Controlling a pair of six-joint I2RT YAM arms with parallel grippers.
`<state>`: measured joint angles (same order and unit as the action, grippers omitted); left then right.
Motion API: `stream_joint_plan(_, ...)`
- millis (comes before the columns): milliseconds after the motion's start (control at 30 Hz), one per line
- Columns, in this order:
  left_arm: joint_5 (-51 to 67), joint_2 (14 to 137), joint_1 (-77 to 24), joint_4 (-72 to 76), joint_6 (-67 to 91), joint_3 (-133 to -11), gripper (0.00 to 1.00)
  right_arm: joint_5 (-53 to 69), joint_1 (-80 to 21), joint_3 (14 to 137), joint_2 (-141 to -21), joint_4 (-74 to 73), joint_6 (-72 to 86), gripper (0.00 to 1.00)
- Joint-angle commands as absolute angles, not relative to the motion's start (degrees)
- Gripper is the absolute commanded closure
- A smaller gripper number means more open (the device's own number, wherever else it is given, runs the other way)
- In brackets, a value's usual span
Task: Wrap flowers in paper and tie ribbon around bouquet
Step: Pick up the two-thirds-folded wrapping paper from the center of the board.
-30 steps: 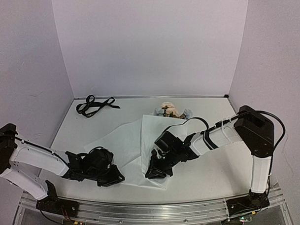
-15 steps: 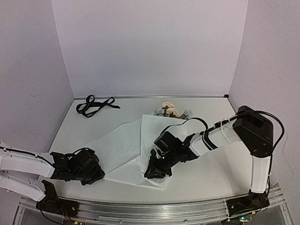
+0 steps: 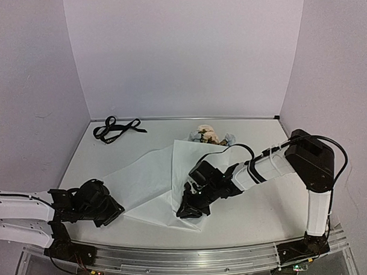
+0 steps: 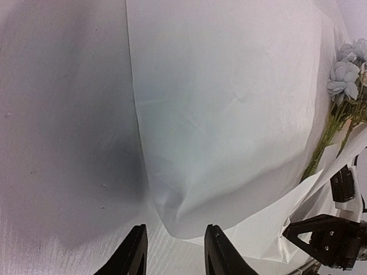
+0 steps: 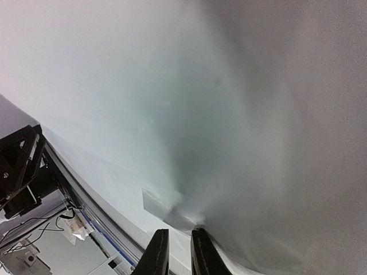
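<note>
The white paper (image 3: 150, 182) lies spread across the table's middle, its right part folded up and over. The flowers (image 3: 206, 135) lie at its far edge, blooms toward the back wall; their green stems (image 4: 324, 143) run under the fold. My right gripper (image 3: 187, 211) is low at the paper's near corner, its narrow jaws (image 5: 179, 252) part open at a puckered bit of paper (image 5: 172, 114). My left gripper (image 3: 114, 210) sits left of the sheet, open and empty (image 4: 175, 252), the paper's edge (image 4: 172, 226) just ahead of its fingertips. The black ribbon (image 3: 114, 129) lies coiled at the back left.
Lilac walls close the table on the left, back and right. A metal rail (image 3: 188, 258) runs along the near edge, just below both grippers. The right arm's elbow (image 3: 311, 154) stands tall at the right side.
My left gripper has let go of the paper's near-left edge, opened and drawn back to the left. The sheet there has dropped flat. The right gripper has not moved.
</note>
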<state>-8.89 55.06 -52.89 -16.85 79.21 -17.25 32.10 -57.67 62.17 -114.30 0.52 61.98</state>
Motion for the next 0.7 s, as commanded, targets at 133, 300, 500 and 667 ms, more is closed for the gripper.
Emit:
stream_joint_plan(133, -8.4, 57.1, -54.6, -11.1, 89.7, -14.6, 0.65, 30.3, -58.1, 63.9, -114.9, -1.0, 63.1, 0.85)
stream_joint_plan(300, -9.4, 59.9, -54.7, -6.4, 90.3, -13.5, 0.67, 30.5, -58.2, 64.7, -114.9, -1.1, 63.4, 0.85)
stream_joint_plan(500, -10.4, 61.3, -54.7, -5.5, 90.1, -13.8, 0.75, 31.0, -58.6, 66.6, -115.6, -1.4, 64.0, 0.85)
stream_joint_plan(667, -10.6, 62.1, -54.8, -5.1, 88.1, -14.6, 0.88, 31.1, -58.9, 68.5, -117.0, -1.9, 64.4, 0.85)
